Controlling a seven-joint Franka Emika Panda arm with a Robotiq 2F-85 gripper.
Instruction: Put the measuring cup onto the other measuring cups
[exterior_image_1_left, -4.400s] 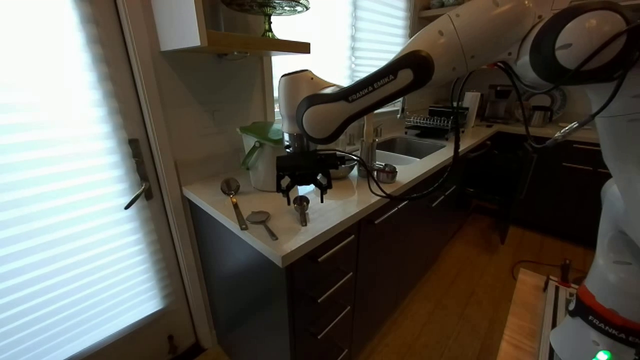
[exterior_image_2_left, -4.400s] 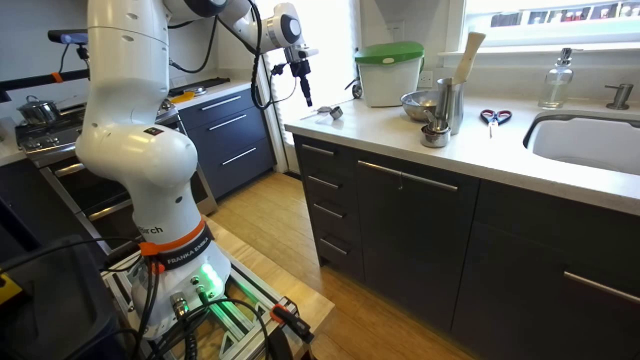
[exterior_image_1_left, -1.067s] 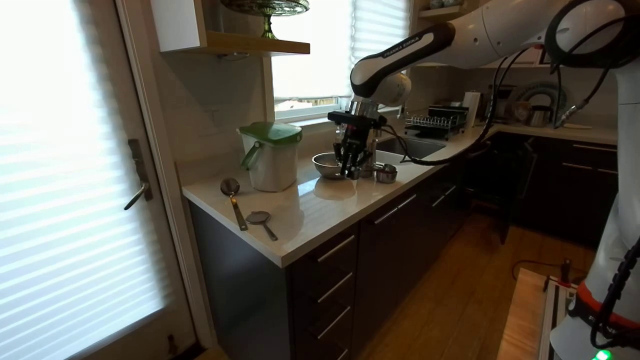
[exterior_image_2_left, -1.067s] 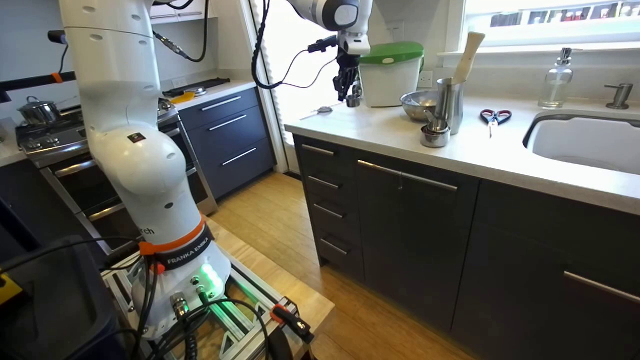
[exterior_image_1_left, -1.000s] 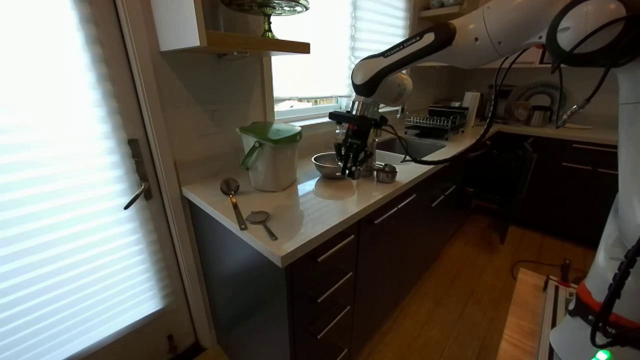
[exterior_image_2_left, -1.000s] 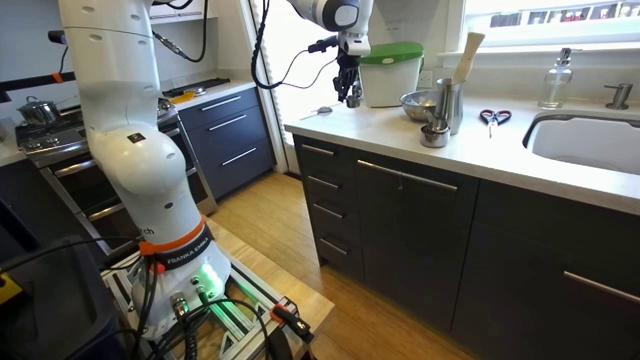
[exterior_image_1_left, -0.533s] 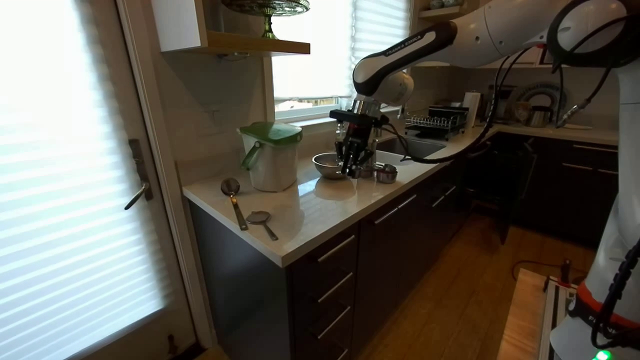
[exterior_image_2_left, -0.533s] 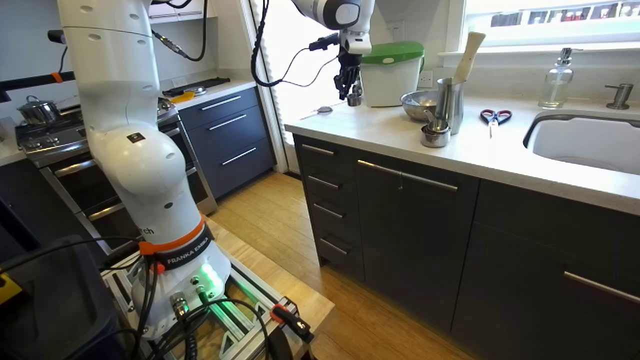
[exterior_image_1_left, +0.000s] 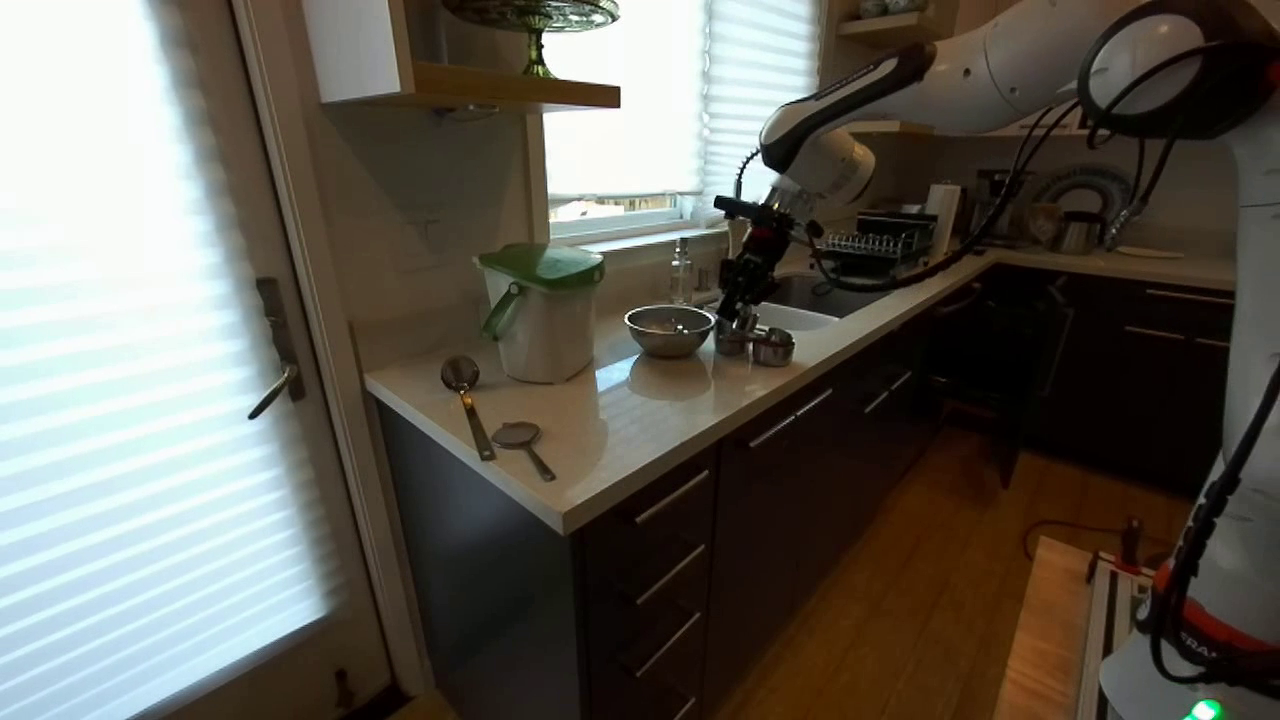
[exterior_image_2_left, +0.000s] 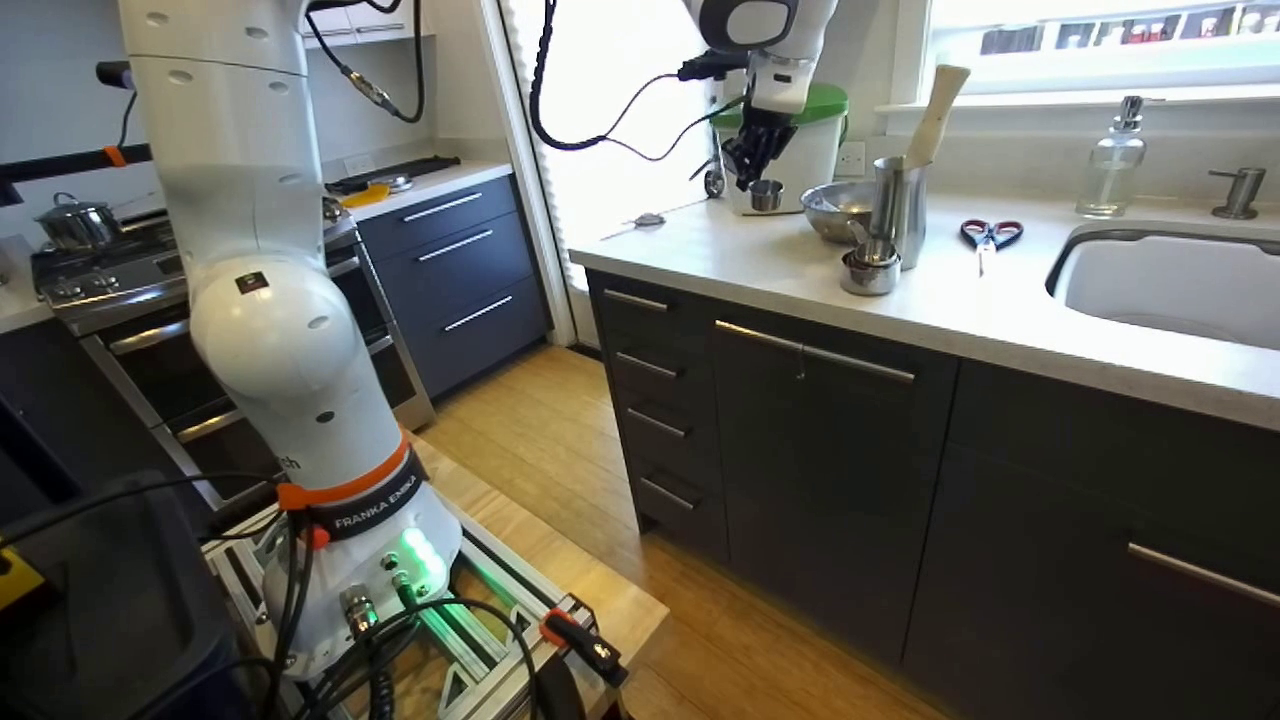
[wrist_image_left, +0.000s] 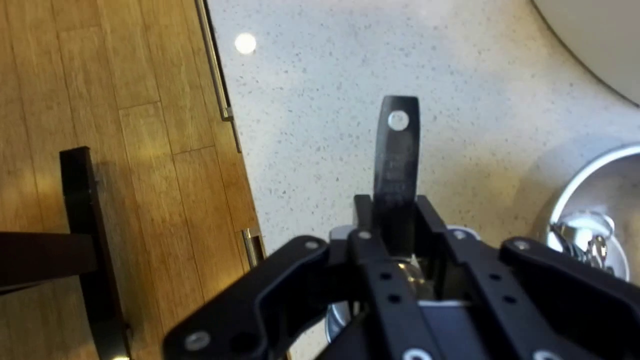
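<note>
Speckled white countertop (wrist_image_left: 300, 125) below, black fingers (wrist_image_left: 431, 220) pinch a round grey metal measuring cup (exterior_image_2_left: 766, 197) by its handle (wrist_image_left: 397, 155). Probably light, slippery, safest there.

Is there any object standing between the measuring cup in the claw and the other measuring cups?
Nothing visible. The claw holds the measuring cup by its handle; the metal bowl and tall metal container seem to stand beside its path to the other measuring cups.
</note>
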